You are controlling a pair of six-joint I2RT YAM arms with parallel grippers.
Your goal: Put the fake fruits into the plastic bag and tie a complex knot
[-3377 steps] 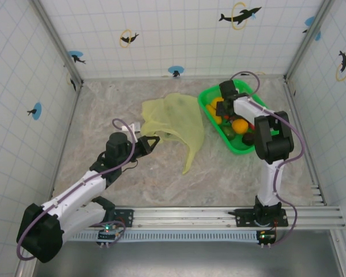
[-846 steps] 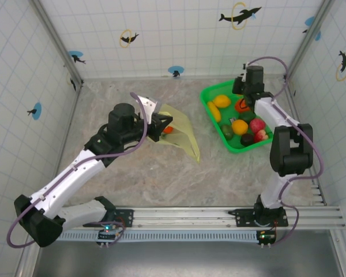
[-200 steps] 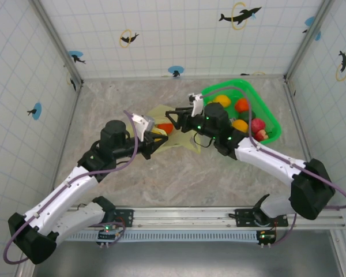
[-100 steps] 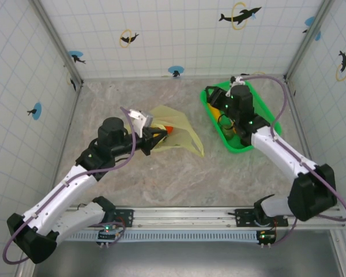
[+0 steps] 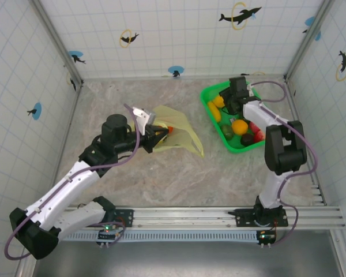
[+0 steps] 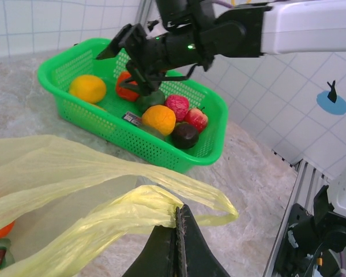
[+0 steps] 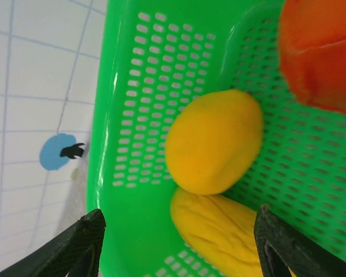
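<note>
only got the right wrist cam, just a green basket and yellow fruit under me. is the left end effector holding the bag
Observer: Yes. The left end effector is shut on the rim of the plastic bag, with the upper edge lifted.
Operator: anything inside it
Observer: An orange-red fruit shows through the film near the mouth.
Operator: what else is in the basket past the yellow ones
Observer: Toward the other end of the green basket lie a round orange fruit, a red apple and a blackish fruit.
</note>
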